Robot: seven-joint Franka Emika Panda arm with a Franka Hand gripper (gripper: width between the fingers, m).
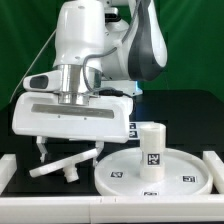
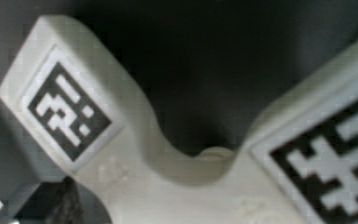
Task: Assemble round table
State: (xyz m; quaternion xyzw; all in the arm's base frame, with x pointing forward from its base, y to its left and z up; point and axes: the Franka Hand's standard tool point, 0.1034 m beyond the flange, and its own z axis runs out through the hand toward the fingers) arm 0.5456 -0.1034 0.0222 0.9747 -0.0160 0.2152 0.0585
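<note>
White plastic parts lie around your hand (image 1: 68, 152) in the exterior view. Its fingers are spread wide and hold nothing, the four-armed cross piece (image 1: 62, 167) lies on the black table (image 1: 190, 115) just beneath them, and the round disc (image 1: 190, 163) sits beside the hand toward the exterior view's right with the short post (image 1: 152, 142) upright on it. In the wrist view you see the cross piece (image 2: 176, 170) close under the hand, with two tagged arms branching apart from its middle.

Even bright exterior light; wrist view dim, close-up blurred
</note>
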